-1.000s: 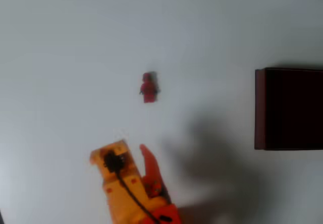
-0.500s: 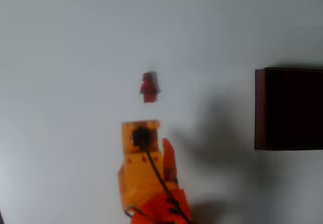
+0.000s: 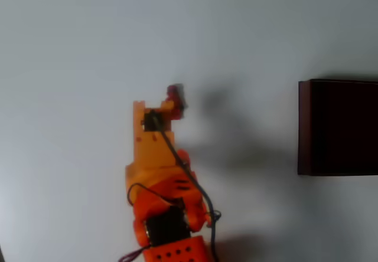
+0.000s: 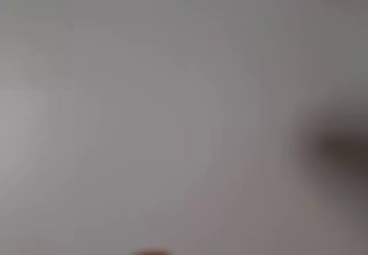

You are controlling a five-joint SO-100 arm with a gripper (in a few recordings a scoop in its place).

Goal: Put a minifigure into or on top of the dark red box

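Observation:
The tiny red minifigure (image 3: 176,94) lies on the white table in the overhead view, its head and upper body showing while its lower part is covered by the arm. My orange gripper (image 3: 160,110) reaches up from the bottom edge and hangs right over the figure's left and lower side. The camera block on the wrist hides the fingers, so their spread is unclear. The dark red box (image 3: 304,126), with thin maroon walls and a nearly black inside, stands at the right edge, well away from the gripper. The wrist view is a grey blur with a dark smear at its right.
White table surface lies open on all sides between the figure and the box. The arm's shadow (image 3: 236,156) falls to the right of the arm. A black cable (image 3: 189,176) runs down along the arm.
The arm has stretched upward across the table, from below the minifigure to directly over it, and now covers the figure's lower part. Figure and box stay where they were.

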